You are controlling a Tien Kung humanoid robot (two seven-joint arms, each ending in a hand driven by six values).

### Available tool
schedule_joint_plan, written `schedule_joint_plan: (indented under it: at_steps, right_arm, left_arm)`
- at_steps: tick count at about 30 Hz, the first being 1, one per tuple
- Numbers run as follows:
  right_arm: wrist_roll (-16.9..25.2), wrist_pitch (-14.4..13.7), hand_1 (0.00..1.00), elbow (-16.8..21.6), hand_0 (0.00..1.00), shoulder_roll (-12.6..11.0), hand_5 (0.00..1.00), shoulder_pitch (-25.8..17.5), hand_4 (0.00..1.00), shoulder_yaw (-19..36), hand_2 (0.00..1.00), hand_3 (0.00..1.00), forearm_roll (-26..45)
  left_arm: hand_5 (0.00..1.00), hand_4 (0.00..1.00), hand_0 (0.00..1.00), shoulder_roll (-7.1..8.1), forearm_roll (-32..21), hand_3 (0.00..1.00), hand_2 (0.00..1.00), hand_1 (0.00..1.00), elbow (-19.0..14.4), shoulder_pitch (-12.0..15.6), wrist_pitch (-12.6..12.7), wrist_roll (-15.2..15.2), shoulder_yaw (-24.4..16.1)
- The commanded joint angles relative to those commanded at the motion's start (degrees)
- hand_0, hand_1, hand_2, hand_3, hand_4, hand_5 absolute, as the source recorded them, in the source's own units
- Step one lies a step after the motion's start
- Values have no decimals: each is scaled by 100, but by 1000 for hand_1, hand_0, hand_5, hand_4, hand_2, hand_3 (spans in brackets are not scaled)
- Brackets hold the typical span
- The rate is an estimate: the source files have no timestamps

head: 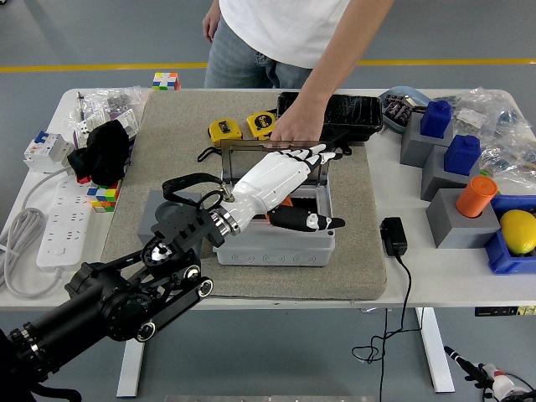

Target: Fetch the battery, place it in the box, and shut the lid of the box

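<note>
Grey box on a brown mat, middle of the counter; lid raised at the far edge. Left hand stretched over the open box, fingers extended and grasping nothing, tips at the lid, thumb across the opening. Orange item, presumably the battery, partly hidden inside the box under the hand. Person's hand on the lid's top edge. Two yellow tape measures beyond the box.
</note>
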Motion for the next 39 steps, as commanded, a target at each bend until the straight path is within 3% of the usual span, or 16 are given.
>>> schedule_joint_plan:
  at_steps: [3,4,9,10,15,16,21,22,27,28,29,33,34,39]
  right_arm:
    - [1,-1,887,0,905,3,998,1,998,19,822,863,-4]
    - [1,-2,887,1,906,3,998,0,998,33,822,862,-11]
    - [-1,2,887,-7,906,8,998,-16,998,86,822,862,-39]
    - [-1,2,887,-7,905,8,998,-17,998,95,822,862,-42]
    - [-3,1,887,-11,905,6,998,-15,998,136,822,862,-62]
    - [-1,1,887,-7,905,6,998,-14,998,143,822,862,-60]
    - [-1,2,887,-11,905,6,998,-13,998,181,822,862,-79]
    - [-1,2,886,-11,905,6,998,-14,998,186,822,862,-81]
    - [-1,1,886,-11,905,-7,998,-15,998,219,822,862,-100]
    - [-2,1,886,-12,907,-11,998,-14,998,224,822,862,-106]
    - [-3,2,886,-12,907,-15,998,-12,998,231,822,862,-111]
    - [-3,2,886,-19,907,-21,998,-8,998,248,822,862,-127]
    - [-1,2,886,-18,906,-20,998,-9,998,248,822,862,-127]
    - [0,2,886,-10,906,-10,998,-9,998,206,822,862,-101]
  left_arm:
    - [824,998,998,27,-9,865,967,998,34,41,15,-38,-25]
    - [816,998,998,46,14,822,920,998,64,65,77,-52,-35]
    - [816,998,998,145,-42,822,920,998,66,217,394,-264,-122]
    - [880,998,998,163,-48,844,940,996,39,248,410,-293,-149]
    - [880,998,998,298,65,844,940,996,-432,484,-51,-169,-437]
    - [946,998,998,339,77,854,942,998,-583,540,-105,-133,-463]
    - [946,998,998,540,146,854,942,998,-1335,817,-295,87,-608]
    - [952,998,998,573,150,826,886,932,-1458,868,-327,112,-639]
    - [952,998,998,807,124,826,886,932,-2047,1151,-537,214,-778]
    - [939,998,982,869,122,795,823,876,-2168,1218,-609,253,-824]
    - [939,998,982,922,139,795,823,876,-2286,1290,-696,298,-881]
    - [939,998,982,1008,177,795,823,876,-2477,1472,-807,384,-1072]
    - [897,998,989,1014,212,804,833,891,-2501,1514,-819,408,-1132]
    - [897,998,989,969,372,804,833,891,-2491,1692,-809,447,-1489]
